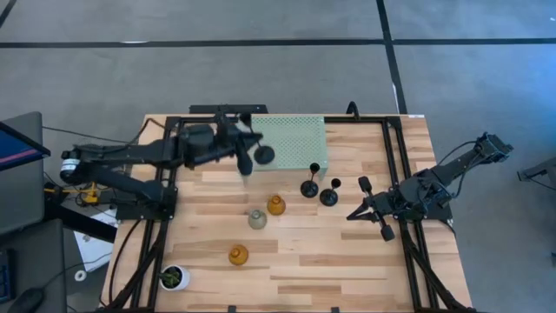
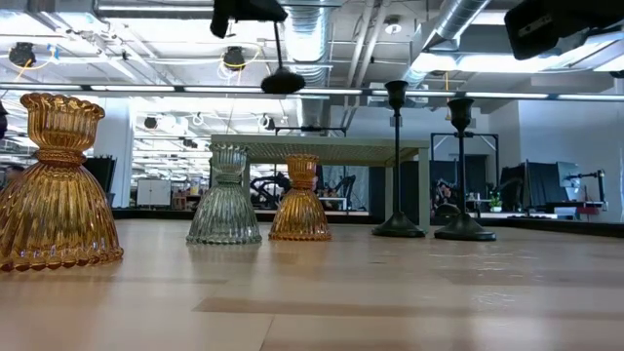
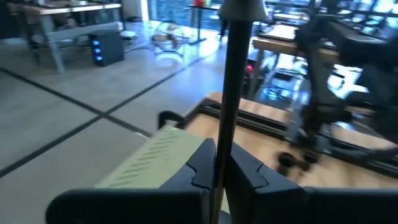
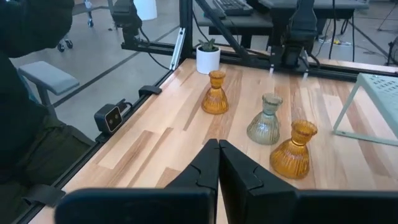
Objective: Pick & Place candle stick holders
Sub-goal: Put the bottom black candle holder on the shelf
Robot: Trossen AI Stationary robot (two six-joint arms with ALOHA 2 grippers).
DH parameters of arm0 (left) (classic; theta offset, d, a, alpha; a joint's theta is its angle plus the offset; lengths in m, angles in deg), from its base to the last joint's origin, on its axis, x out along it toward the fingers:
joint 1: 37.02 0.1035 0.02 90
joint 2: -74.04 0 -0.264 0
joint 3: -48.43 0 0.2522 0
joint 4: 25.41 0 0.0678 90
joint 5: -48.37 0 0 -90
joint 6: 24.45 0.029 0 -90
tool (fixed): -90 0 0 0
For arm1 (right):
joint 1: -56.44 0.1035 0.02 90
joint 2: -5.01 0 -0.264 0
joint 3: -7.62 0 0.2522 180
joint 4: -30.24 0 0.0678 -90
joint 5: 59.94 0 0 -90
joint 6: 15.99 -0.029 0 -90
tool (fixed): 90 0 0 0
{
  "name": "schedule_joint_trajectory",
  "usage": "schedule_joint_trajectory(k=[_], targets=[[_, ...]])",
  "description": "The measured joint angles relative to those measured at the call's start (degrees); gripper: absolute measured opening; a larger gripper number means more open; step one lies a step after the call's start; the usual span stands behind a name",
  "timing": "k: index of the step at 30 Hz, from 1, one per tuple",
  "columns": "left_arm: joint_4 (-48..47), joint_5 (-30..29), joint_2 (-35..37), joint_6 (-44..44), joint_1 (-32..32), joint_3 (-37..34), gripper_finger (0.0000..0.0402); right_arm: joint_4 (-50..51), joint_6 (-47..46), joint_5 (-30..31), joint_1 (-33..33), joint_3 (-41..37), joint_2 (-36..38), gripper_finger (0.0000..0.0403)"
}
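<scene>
My left gripper [image 1: 244,150] is shut on a black candle stick holder [image 2: 280,58] and holds it high in the air, by the near left corner of the pale green stand [image 1: 288,142]. Two more black holders [image 1: 309,186] [image 1: 329,195] stand on their round bases near the stand. Farther toward the near edge stand an amber holder [image 1: 276,205], a pale grey one [image 1: 257,219] and a second amber one [image 1: 238,255]. My right gripper [image 1: 352,214] waits shut at the table's right, holding nothing. My left gripper pinches the black holder's thin stem [image 3: 221,140] between its two fingers. The fingers lie level, come from the table's left and cross the stem. The holder hangs nearly upright and clear of the table, cup end [image 3: 242,9] up and round base [image 2: 283,83] below the fingers.
A small white pot with a green plant [image 1: 174,277] stands at the near left corner. Black frame rails [image 1: 401,165] run along the table's left and right sides. Bare wood [image 1: 313,261] lies near the front edge.
</scene>
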Motion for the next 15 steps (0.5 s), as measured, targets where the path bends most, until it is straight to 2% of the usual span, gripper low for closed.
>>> schedule_joint_trajectory(k=[8,15], targets=[[0.69,3.63,-4.38,-1.69,12.51,0.00,0.0017,0.02,0.00,0.00,0.00,0.00,0.02,0.0000],[4.76,7.52,-10.14,-2.11,18.20,0.00,0.0017,0.03,-0.01,0.00,0.00,0.00,0.02,0.0000]])
